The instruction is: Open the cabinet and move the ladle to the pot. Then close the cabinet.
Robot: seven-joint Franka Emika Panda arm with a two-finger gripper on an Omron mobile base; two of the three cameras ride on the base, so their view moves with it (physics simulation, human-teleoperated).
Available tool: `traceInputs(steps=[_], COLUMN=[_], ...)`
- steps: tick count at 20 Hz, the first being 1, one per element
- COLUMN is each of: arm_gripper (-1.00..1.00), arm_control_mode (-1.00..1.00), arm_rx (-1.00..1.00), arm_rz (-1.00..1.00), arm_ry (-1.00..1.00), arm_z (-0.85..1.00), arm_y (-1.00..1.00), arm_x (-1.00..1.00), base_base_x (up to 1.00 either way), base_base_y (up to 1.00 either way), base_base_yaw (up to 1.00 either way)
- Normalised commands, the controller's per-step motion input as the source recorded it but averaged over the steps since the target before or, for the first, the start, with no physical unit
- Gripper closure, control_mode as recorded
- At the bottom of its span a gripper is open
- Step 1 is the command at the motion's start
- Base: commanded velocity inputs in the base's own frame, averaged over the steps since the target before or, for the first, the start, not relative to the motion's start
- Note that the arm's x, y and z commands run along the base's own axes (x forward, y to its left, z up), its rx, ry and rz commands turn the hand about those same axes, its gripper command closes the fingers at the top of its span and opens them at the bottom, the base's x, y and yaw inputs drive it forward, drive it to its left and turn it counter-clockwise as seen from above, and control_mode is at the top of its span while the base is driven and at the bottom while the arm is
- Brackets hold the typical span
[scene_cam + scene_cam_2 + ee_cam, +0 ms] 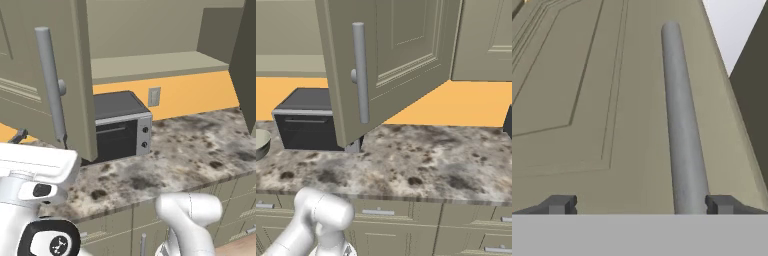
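Observation:
The cabinet stands open. Its left door point(30, 75) swings out over the counter, and its long silver bar handle point(51, 82) point(359, 72) hangs in front of me. In the hand view the handle point(682, 125) runs up the door panel point(587, 100). It lies between my fingertips, close to the right one point(722, 204). My gripper point(641, 205) is open and holds nothing. The cabinet's shelf point(150, 65) looks bare where it shows. The ladle is out of view. A round grey metal vessel point(260, 142) sits at the counter's left edge; I cannot tell whether it is the pot.
A black toaster oven point(120, 127) point(306, 120) stands on the speckled granite counter point(200, 145) under the open door. The cabinet's right door point(245, 65) juts out at the right. Lower cabinets with short handles point(378, 212) run along the counter front.

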Motion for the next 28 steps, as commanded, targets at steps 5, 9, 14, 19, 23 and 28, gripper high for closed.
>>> traceInputs(steps=[5,9,14,19,23,28], arm_gripper=[-1.00,-1.00,-1.00,-1.00,-1.00,-1.00], arm_control_mode=[-1.00,-1.00,-1.00,-1.00,-1.00,-1.00], arm_rx=[0.03,0.06,0.12,0.17,0.19,0.18], arm_rz=[-0.11,-0.09,-0.01,0.00,0.00,0.00], arm_ry=[-0.02,0.00,0.00,0.03,0.05,0.06], arm_z=[0.00,0.00,0.01,0.10,0.11,0.05], arm_y=[0.04,-0.01,-0.19,-0.30,-0.28,-0.20], arm_x=[0.92,1.00,1.00,1.00,1.00,1.00], base_base_x=[0.00,0.00,0.00,0.00,0.00,0.00], base_base_y=[0.00,0.00,0.00,0.00,0.00,0.00], base_base_yaw=[0.00,0.00,0.00,0.00,0.00,0.00])
